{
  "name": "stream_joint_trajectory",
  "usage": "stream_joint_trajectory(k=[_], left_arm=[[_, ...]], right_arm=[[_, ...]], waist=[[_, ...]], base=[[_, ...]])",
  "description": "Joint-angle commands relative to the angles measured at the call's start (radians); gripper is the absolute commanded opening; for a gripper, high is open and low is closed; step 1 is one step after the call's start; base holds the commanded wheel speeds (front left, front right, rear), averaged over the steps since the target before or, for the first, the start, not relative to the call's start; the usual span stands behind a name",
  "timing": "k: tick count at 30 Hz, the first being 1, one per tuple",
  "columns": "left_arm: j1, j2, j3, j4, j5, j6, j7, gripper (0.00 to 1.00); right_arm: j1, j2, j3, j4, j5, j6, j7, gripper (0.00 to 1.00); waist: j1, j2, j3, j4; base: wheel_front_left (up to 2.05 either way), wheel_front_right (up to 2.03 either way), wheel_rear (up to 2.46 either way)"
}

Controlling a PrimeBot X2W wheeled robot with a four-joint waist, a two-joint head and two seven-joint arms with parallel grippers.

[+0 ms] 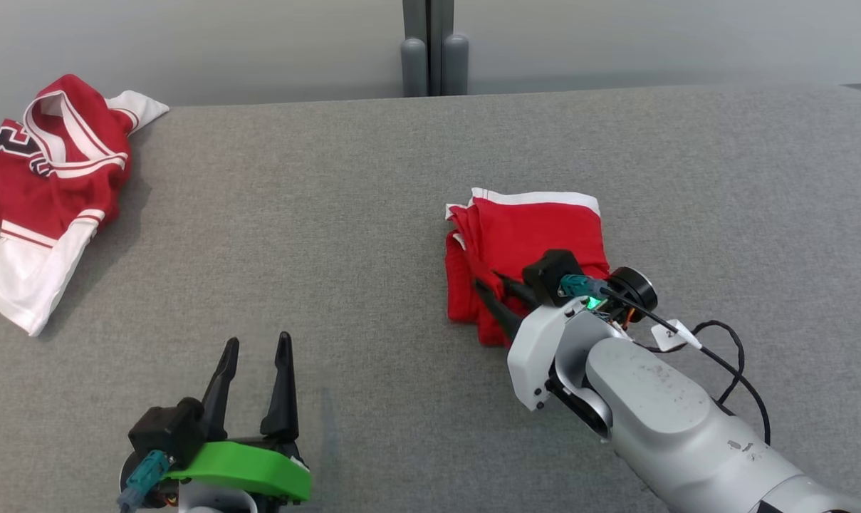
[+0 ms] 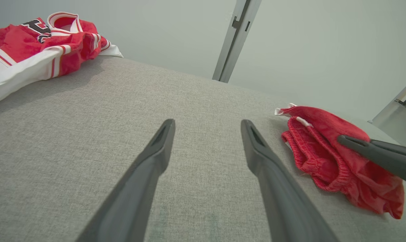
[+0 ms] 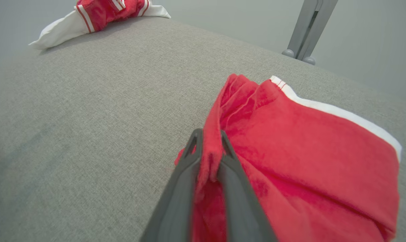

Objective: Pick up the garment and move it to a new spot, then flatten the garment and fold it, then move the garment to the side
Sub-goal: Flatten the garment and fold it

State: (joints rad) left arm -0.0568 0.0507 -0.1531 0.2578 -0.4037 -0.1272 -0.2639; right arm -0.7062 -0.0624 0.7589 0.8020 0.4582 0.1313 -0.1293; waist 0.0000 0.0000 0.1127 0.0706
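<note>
The garment [image 1: 530, 235] is a pair of red shorts with a white-trimmed hem, folded into a small stack right of centre on the grey cloth-covered table [image 1: 330, 214]. My right gripper [image 1: 488, 279] lies over its near left edge. In the right wrist view, the right gripper [image 3: 209, 134] pinches a ridge of the garment [image 3: 307, 151] between narrowly spaced fingers. My left gripper [image 1: 258, 342] stands open over bare table at the lower left, well clear of the shorts. The left wrist view has the left gripper [image 2: 208, 124] spread wide, and the garment [image 2: 323, 158] off to the right.
A crumpled red and white jersey [image 1: 45, 178] lies at the far left of the table, also seen as the jersey [image 2: 38, 43] in the left wrist view. A grey post [image 1: 434, 50] stands behind the table's far edge. The right arm's black cable [image 1: 729, 356] loops beside its forearm.
</note>
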Motion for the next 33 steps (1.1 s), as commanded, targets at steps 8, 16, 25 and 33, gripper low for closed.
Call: stream_joint_trajectory(k=[8,16,25,33], left_arm=[[0.022,0.000,-0.032,0.009,0.000,-0.004,-0.001,1.00],[0.032,0.001,-0.056,0.015,-0.001,-0.004,-0.001,1.00],[0.018,0.001,-0.064,0.016,-0.001,-0.005,-0.001,1.00],[0.003,0.001,-0.068,0.023,-0.010,-0.005,-0.001,1.00]], right_arm=[[0.046,-0.033,-0.019,-0.075,0.023,-0.001,-0.063,1.00],[0.073,-0.070,-0.162,-0.139,-0.021,-0.001,-0.100,1.00],[0.057,-0.088,-0.245,-0.082,-0.097,-0.001,-0.053,0.16],[0.036,-0.074,-0.178,0.023,-0.094,-0.001,-0.019,0.00]], waist=[[0.0000,0.0000,-0.026,-0.038],[0.0000,0.0000,-0.042,-0.044],[0.0000,0.0000,-0.027,0.016],[0.0000,0.0000,-0.013,0.077]], base=[[0.00,0.00,0.00],[0.00,0.00,0.00],[0.00,0.00,0.00],[0.00,0.00,0.00]])
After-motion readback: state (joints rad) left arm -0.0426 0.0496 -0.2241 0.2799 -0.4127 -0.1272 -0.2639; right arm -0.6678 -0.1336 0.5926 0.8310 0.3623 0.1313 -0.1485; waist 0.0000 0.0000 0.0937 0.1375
